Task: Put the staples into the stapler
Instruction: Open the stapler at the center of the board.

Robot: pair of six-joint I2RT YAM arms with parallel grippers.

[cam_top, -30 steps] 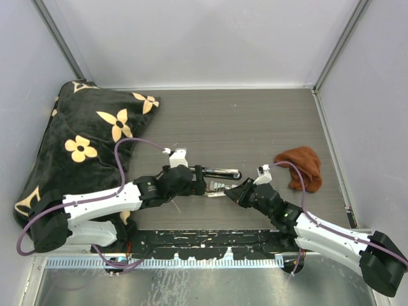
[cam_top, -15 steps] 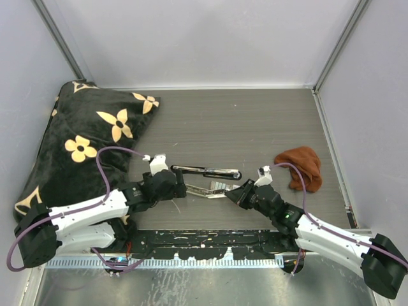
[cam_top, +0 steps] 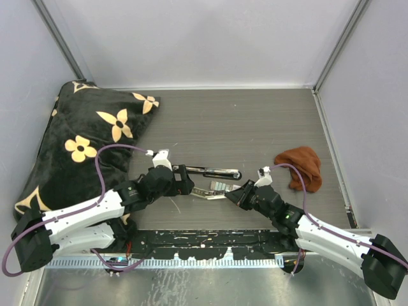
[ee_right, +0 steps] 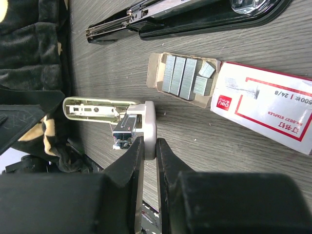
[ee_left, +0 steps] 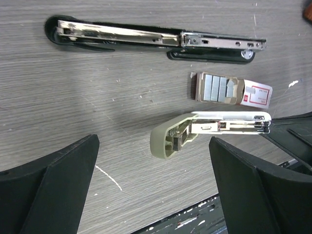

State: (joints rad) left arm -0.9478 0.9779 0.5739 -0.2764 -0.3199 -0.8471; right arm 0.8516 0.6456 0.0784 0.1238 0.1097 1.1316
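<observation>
Holding the cream-green stapler (ee_right: 97,106) still comes first. The right gripper (ee_right: 148,144) has its fingers pressed together on that stapler's pale end, nearest the arm bases, and it should not let go. At the stapler's 9 o'clock the left gripper (cam_top: 184,180) hangs spread wide with nothing between its fingers.

By my reading the step in hand is fetching a strip with that free gripper. The staples (ee_right: 183,75) lie in their open cardboard tray just beyond the stapler at 12 o'clock, apart from it, with the red-and-white box sleeve (ee_right: 265,105) beside them. A good pick straddles one strip along its long sides, pinches gently so the strip does not crumble, and keeps it level on the way to the open channel.

Farther out, again at 12 o'clock, a black stapler (ee_left: 156,41) lies opened flat.

The right wrist view alone shows that the tray holds several strips side by side plus a shorter piece lying askew. The left wrist view shows the cream-green stapler's metal channel lying open. The top view shows a rust-brown cloth (cam_top: 301,166) at 2 o'clock and a flowered black pillow (cam_top: 76,146) at 10 o'clock.
</observation>
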